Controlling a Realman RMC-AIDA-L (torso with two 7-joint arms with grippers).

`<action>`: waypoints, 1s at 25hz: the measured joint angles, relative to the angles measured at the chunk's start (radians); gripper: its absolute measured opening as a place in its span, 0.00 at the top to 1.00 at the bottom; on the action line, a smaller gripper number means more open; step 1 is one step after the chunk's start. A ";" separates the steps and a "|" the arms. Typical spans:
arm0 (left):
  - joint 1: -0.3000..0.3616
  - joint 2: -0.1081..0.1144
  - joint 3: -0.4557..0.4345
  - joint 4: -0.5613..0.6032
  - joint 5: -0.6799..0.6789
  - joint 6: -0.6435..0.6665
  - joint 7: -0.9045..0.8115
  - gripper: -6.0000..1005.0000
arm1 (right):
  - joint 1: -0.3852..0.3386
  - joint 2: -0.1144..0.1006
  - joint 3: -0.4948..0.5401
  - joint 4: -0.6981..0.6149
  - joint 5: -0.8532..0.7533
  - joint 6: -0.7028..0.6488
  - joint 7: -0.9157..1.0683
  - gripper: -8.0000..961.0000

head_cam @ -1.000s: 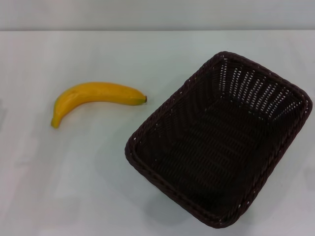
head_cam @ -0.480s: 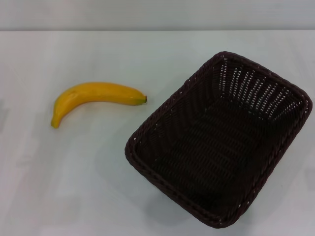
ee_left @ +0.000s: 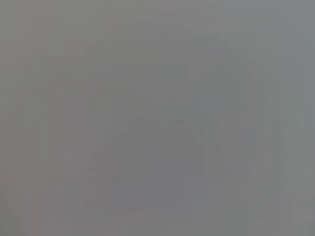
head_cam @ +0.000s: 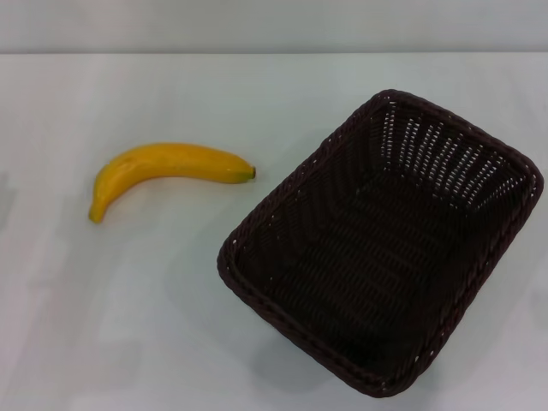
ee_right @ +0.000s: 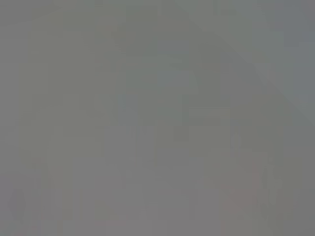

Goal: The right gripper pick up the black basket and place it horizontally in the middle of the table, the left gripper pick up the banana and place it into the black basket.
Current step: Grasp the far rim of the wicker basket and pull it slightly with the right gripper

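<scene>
While neither of my tools shows in the head view, and both wrist views give only flat grey, I cannot tell whether either one is apart or together. Nothing is gripped, as far as I can see.

Desk (head_cam: 171,342): white, plain, carrying two things.

Black basket (head_cam: 381,257): woven wicker, sitting on the desk's right side, turned at a slant with one corner toward the far right edge. Empty inside.

Banana (head_cam: 167,167): yellow, unpeeled, lying on the left of the desk, dark tip pointing at the basket, near it but not touching.

Step in hand, by my reckoning: the very first, the basket not yet taken. Next move calls for my right tool to come in over the basket rim, close on the braided edge, then bring it toward the middle and square it to lie crosswise. Banana waits for my left tool after that.
</scene>
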 joint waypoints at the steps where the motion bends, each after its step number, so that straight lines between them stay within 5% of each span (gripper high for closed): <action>1: 0.000 0.000 0.000 0.000 0.000 0.000 0.000 0.12 | 0.000 0.000 0.000 0.000 0.000 0.000 0.000 0.10; 25: -0.009 0.002 0.007 0.000 0.004 -0.007 -0.003 0.12 | 0.003 0.000 0.003 -0.002 0.000 -0.013 0.000 0.10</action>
